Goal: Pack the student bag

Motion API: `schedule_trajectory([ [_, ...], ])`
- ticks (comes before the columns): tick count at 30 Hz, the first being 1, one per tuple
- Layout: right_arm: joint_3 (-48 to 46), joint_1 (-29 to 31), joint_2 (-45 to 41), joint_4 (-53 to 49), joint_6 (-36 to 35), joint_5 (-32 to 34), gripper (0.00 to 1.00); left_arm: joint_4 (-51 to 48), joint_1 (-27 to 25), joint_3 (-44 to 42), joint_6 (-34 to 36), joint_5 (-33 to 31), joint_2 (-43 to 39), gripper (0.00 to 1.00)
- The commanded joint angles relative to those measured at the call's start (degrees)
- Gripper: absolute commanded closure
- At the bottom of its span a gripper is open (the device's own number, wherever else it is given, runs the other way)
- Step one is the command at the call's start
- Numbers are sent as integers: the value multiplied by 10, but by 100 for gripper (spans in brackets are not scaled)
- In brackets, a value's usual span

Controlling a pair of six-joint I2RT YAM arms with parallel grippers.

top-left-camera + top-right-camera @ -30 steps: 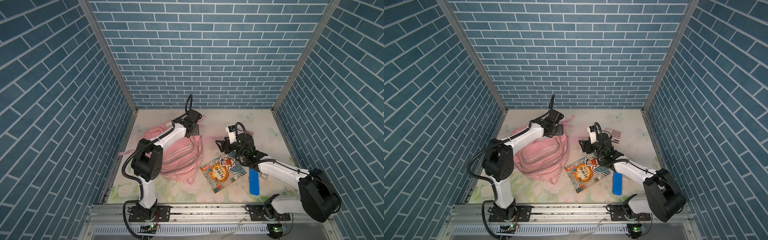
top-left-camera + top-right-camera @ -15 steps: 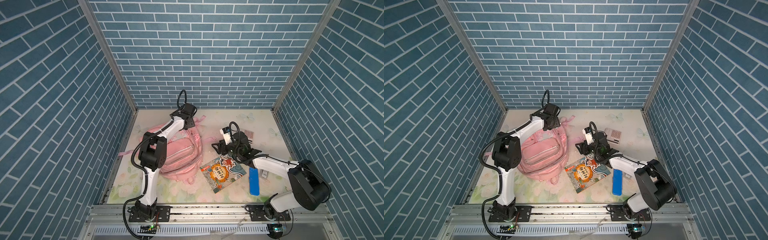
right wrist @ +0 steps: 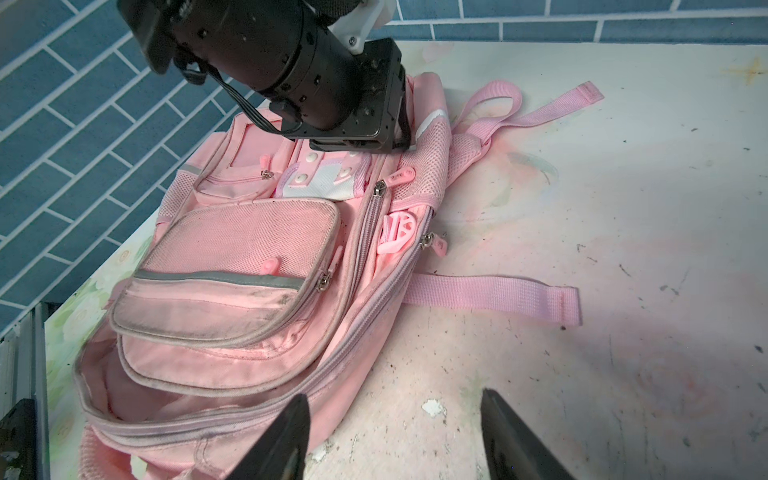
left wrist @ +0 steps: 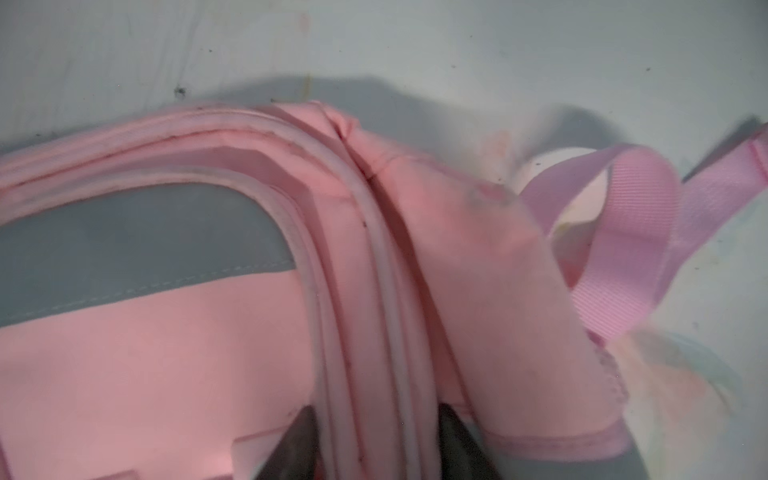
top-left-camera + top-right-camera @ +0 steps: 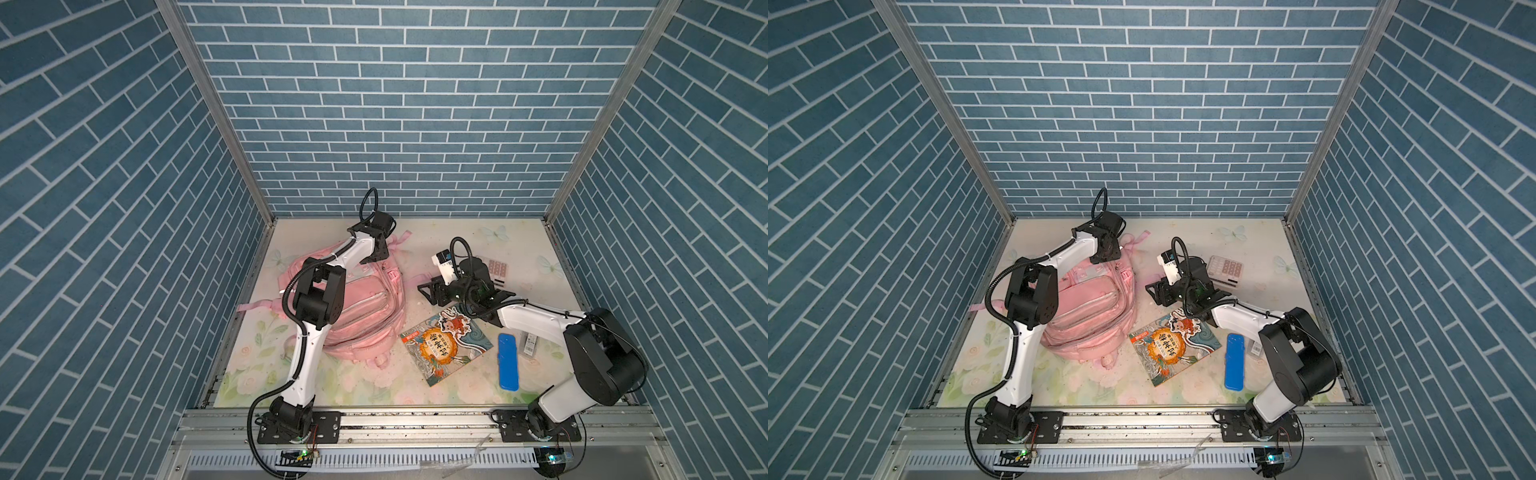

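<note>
1. Pink fabric fills the gap of your left gripper (image 4: 376,444). The piped rim at one end of the student bag (image 4: 166,353) runs between the jaws as they close, but they do not pinch that rim yet.
2. Just past those jaws you have a grey strip (image 4: 124,249) sewn on the bag. Off to one side of them a looped pink strap (image 4: 636,232) lies on the pale table (image 4: 415,41).
3. Your right gripper (image 3: 395,440) has its jaws spread and holds nothing. Only bare, scuffed table lies between them.
4. Ahead of the right jaws the student bag lies flat with its front pockets up. Its zipped side comes close beside one jaw, but you cannot tell whether it touches.
5. In both top views your left gripper (image 5: 376,255) is down on the bag's far end. Your right gripper (image 5: 1154,293) is held up just off the bag's side, jaws turned toward it.
6. Behind the right jaws, a picture book (image 5: 446,353), a blue case (image 5: 508,359) and a calculator (image 5: 1225,270) lie on the table, all apart from the bag.
</note>
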Motion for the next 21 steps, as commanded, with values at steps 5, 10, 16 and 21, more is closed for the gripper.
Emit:
schedule_trajectory([
  [5, 11, -3, -8, -19, -30, 1, 34, 16, 10, -81, 33, 59, 2, 92],
  [10, 7, -2, -21, -22, -84, 1, 35, 39, 8, -111, 74, 100, -62, 100],
  [16, -39, -3, -54, 50, -217, -20, 37, 58, -2, -160, 125, 140, -198, 100],
  [21, -105, -2, -64, 185, -279, -91, 39, 61, -5, -191, 134, 192, -278, 100],
])
